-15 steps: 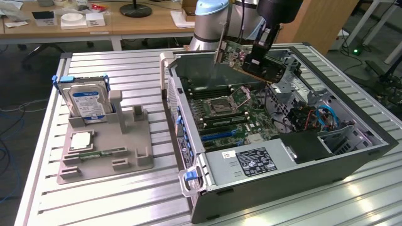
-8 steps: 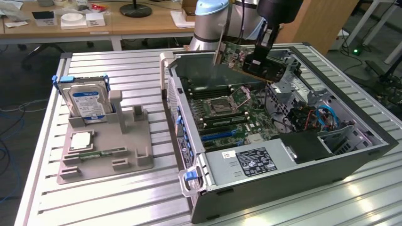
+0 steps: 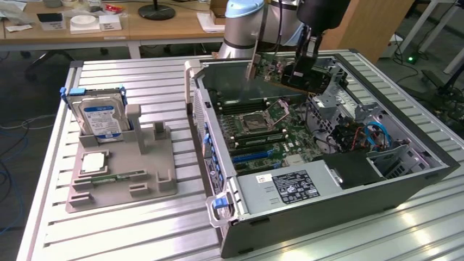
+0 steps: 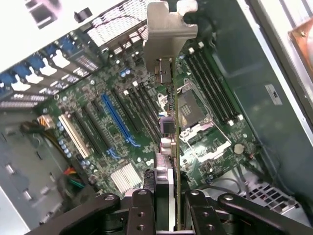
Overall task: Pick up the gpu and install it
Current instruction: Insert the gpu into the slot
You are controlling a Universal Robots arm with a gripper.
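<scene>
One claw (image 4: 168, 208) holds the gpu (image 4: 167, 32) edge-down, clear above the motherboard (image 4: 98, 142).

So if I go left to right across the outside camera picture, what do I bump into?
hard drive → blue latch on the computer case → gpu, lifted above the motherboard → blue cables

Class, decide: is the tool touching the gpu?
Touching. The wrist view shows the tool clamped on both sides of the gpu, which it holds edge-on above the motherboard.
</scene>
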